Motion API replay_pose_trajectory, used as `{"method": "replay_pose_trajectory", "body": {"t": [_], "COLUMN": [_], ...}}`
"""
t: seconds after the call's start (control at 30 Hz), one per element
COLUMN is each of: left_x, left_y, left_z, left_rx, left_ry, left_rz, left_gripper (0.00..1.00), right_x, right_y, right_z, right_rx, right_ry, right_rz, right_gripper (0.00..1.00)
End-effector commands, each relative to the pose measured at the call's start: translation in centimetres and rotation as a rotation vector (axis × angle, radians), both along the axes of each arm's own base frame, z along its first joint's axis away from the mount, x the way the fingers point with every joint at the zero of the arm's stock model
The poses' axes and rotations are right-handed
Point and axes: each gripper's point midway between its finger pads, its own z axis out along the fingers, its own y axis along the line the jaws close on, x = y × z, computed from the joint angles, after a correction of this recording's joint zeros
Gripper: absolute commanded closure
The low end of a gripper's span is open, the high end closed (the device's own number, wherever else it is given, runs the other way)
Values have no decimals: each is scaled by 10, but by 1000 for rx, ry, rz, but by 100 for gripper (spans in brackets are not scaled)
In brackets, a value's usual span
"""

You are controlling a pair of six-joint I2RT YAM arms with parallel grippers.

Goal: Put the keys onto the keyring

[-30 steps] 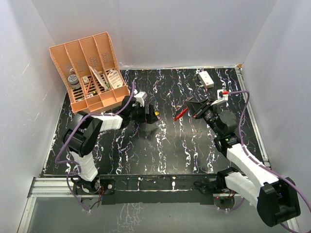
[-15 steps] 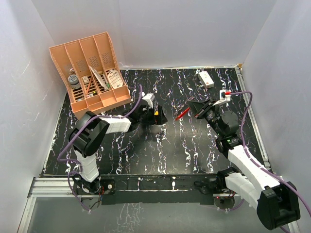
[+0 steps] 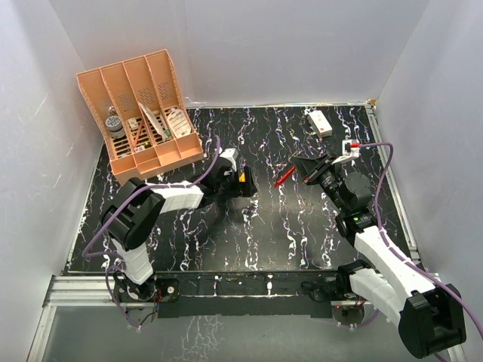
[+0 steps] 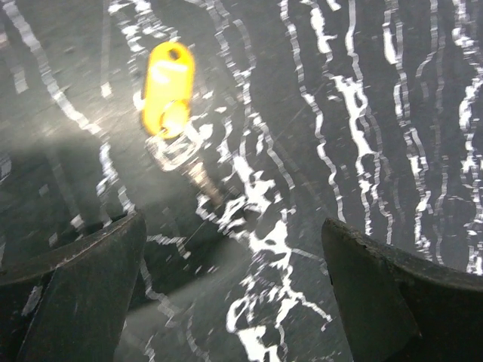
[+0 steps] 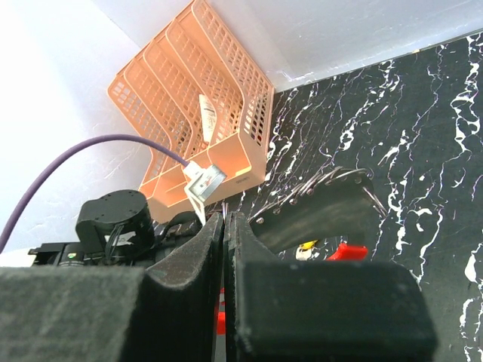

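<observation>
Left gripper has shifted right, jaws wide, yellow-headed key clear in its wrist view; right gripper pinches keyring

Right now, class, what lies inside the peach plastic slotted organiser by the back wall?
The peach plastic slotted organiser holds a grey round object, a pale slim strip and a white tag. Its dividers cover parts of each slot, so anything smaller there cannot be seen.
</observation>
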Motion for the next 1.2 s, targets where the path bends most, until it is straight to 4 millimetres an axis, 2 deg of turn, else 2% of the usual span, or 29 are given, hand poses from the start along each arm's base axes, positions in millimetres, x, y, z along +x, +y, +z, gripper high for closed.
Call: {"method": "replay_pose_trajectory", "body": {"t": [0.0, 0.17, 0.27, 0.43, 0.67, 0.93, 1.07, 1.17], "left_x": [-7, 8, 19, 30, 47, 60, 61, 61], "left_y": [34, 39, 30, 20, 18, 19, 17, 15], "left_z": [16, 34, 43, 35, 15, 11, 9, 6], "left_rx": [108, 134, 103, 53, 55, 43, 30, 20], "left_ry": [-49, -189, -270, -318, -334, -352, -349, -347], "left_rz": [61, 12, -61, -176, -246, -266, -282, -295], "left_gripper": [3, 10, 22, 40, 41, 45, 53, 56], "right_x": [-2, -2, -2, -3, -2, -1, 0, 1], "right_y": [-4, -3, -3, -3, -5, -7, -7, -7], "right_z": [29, 30, 30, 33, 31, 26, 24, 22], "right_rx": [22, 23, 19, 17, 11, 9, 9, 9], "right_ry": [-101, -103, -102, -109, -104, -94, -89, -86], "right_rz": [-12, -7, -2, -2, -9, -14, -15, -14], "right_gripper": [100, 100, 100, 100, 100, 100, 100, 100]}}
